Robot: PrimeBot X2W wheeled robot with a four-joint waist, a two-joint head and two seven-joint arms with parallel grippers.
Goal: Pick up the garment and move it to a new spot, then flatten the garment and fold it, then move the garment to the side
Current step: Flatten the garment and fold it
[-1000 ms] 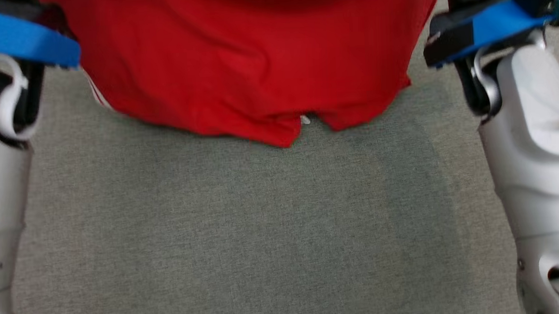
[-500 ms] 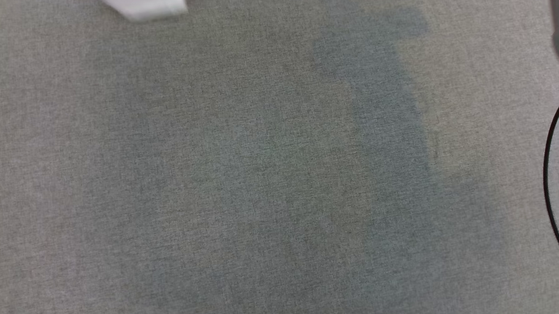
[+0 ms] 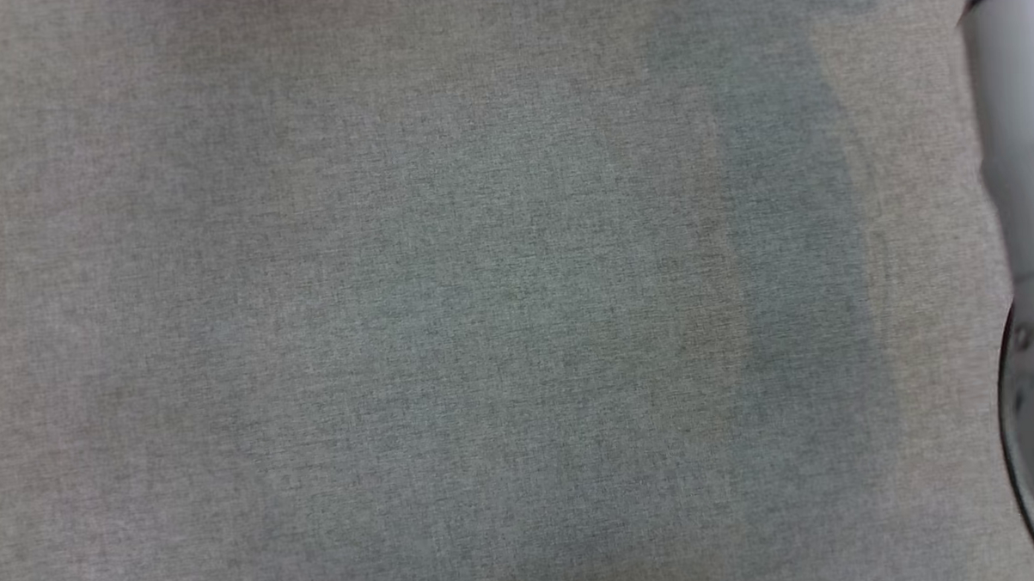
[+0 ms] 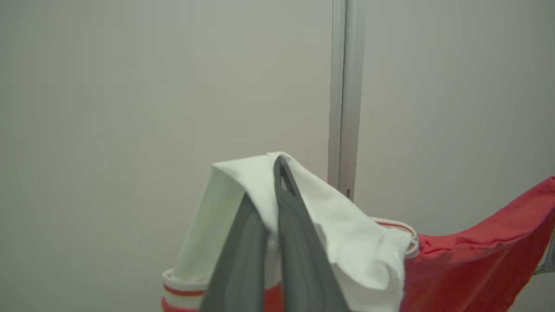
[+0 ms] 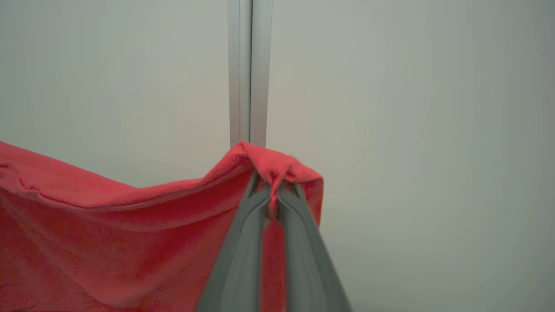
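The garment [image 5: 108, 234] is red with a white sleeve [image 4: 342, 234] trimmed in red stripes, and it hangs in the air between my two arms. In the left wrist view my left gripper [image 4: 273, 195] is shut on the white sleeve part, with cloth draped over its fingers. My right gripper [image 5: 271, 195] is shut on a red edge of the garment, which bunches over the fingertips and sags away to the left. The head view has the grey cloth-covered table [image 3: 449, 310] and a pale piece of my right arm [image 3: 1026, 221] at its right edge.
Behind the hanging cloth in both wrist views stands a plain pale wall with a vertical metal strip [image 5: 249, 73]. A dark cable [image 3: 1007, 411] curves along the right arm at the head view's right edge.
The head view has shifted: one second ago it held the red garment's lower edge and both forearms, now the bare grey table and the right arm's edge.
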